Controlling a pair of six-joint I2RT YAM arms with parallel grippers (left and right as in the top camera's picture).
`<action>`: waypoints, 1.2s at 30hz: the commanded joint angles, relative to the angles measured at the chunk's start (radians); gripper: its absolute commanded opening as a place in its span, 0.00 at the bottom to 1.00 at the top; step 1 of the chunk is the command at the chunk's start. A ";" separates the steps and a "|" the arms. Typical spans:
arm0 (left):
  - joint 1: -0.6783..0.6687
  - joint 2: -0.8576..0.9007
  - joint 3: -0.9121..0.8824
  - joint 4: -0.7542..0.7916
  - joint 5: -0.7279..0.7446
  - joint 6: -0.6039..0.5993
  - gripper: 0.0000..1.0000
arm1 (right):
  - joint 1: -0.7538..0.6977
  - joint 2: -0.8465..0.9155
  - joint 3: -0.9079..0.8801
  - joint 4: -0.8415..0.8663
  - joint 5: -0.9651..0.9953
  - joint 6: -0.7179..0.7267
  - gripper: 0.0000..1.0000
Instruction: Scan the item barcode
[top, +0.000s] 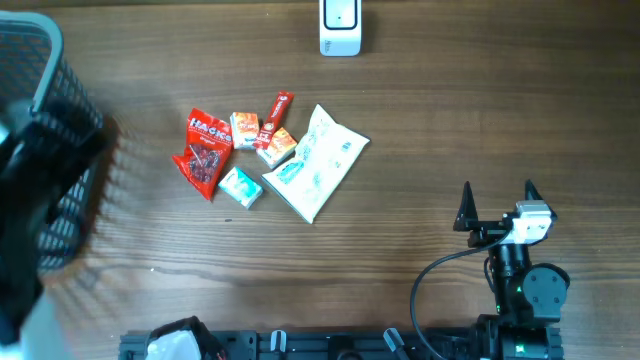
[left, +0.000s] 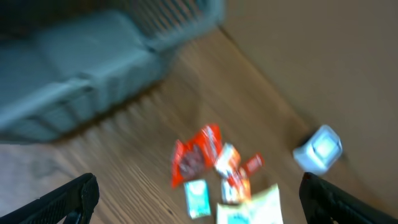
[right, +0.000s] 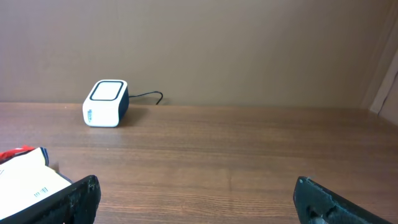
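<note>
Several snack items lie in a pile mid-table: a red bag (top: 205, 150), a white and teal pouch (top: 318, 160), a small teal box (top: 241, 187), two orange boxes (top: 245, 129) and a red stick pack (top: 277, 112). The white barcode scanner (top: 340, 28) stands at the far edge, also seen as the scanner (right: 106, 103). My left arm is a dark blur (top: 35, 200) over the basket. Its gripper (left: 199, 182) is open and empty, with the pile and red bag (left: 196, 155) below. My right gripper (top: 497, 203) is open and empty at the near right, well clear of the pile.
A grey-teal mesh basket (top: 55, 120) stands at the left edge, blurred grey in the left wrist view (left: 81, 68). The scanner's cable (right: 149, 96) runs along the back wall. Bare wooden table (right: 217, 149) lies between the right gripper and the scanner.
</note>
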 joint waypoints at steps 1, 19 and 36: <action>0.098 -0.052 0.006 -0.015 -0.035 0.005 1.00 | -0.005 -0.007 -0.002 0.002 0.014 -0.004 1.00; 0.111 0.017 0.000 -0.240 0.078 0.005 1.00 | -0.005 -0.007 -0.002 0.002 0.014 -0.004 1.00; 0.111 0.072 0.000 -0.225 0.052 0.005 1.00 | -0.005 -0.007 -0.002 0.091 0.003 0.015 1.00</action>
